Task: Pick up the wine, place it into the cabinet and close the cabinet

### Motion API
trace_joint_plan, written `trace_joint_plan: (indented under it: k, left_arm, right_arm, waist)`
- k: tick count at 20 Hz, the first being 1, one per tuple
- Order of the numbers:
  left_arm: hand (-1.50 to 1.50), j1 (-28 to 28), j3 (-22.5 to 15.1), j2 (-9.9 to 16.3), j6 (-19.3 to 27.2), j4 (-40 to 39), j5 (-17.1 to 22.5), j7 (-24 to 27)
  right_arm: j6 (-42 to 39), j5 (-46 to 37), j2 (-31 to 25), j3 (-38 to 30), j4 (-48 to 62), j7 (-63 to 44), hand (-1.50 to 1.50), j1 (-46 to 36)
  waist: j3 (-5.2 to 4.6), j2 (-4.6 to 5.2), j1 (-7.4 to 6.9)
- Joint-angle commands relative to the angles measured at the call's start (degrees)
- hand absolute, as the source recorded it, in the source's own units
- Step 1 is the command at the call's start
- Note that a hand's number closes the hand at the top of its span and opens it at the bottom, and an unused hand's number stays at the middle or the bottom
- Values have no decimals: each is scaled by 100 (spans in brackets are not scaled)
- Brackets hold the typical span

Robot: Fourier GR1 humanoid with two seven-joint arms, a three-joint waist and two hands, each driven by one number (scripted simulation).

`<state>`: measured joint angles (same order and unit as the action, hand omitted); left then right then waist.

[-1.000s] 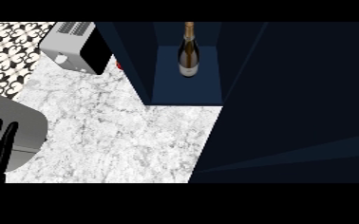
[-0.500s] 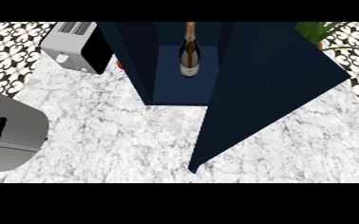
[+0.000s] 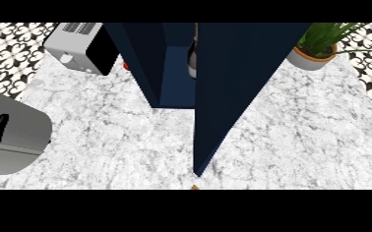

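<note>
while neither hand shows anywhere in the head view (only counter, cabinet and a few appliances fill it), nothing can be said of how wide or narrow the fingers stand or what they hold, and places cannot be tied to a hand; they are given by the view's sides instead

the navy cabinet (image 3: 149, 64) stands at the upper middle of the marble counter (image 3: 109, 128). its door (image 3: 232, 88) is swung partway, seen nearly edge-on, tapering to a point low in the view and covering most of the opening. through the narrow gap between the door and the cabinet's left wall, a sliver of the wine (image 3: 193, 59) shows standing upright on the cabinet's blue floor; only its left edge and a bit of pale label are visible, the rest is hidden behind the door

left of the cabinet sits a silver toaster oven (image 3: 81, 48) with a black front, with a small red thing (image 3: 126, 67) between it and the cabinet wall, too small to tell. a grey rounded appliance (image 3: 20, 140) lies at the view's left edge. a potted plant (image 3: 320, 46) stands on the counter to the right of the door, right beside it in the view
</note>
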<state>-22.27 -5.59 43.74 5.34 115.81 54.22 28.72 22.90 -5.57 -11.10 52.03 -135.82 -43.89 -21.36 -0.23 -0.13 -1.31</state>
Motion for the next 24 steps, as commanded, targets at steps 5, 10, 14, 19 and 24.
trace_joint_plan:
  k: [5,10,14,19,24]
  left_arm:
    - [-150,221,-158,-164,81,28,-67,-212]
    - [-150,536,-181,-370,263,-185,-160,-257]
    - [-150,646,-10,-329,81,-368,-125,-380]
    - [-150,597,-195,-566,406,-151,-356,-462]
    - [-150,670,-102,-692,290,-238,-521,-428]
  right_arm:
    - [667,652,1056,-367,1511,86,150,-1798]
    - [888,1421,1084,-1131,2575,265,150,-3140]
    - [608,1927,1100,-1720,3799,839,150,-3906]
    - [300,1441,1107,-2088,4864,1031,150,-4777]
    - [-209,1624,1108,-2694,6131,1808,150,-4884]
  waist:
    - [-2,38,-167]
    - [4,49,-123]
    - [10,60,-99]
    - [16,23,-15]
    - [17,38,-27]
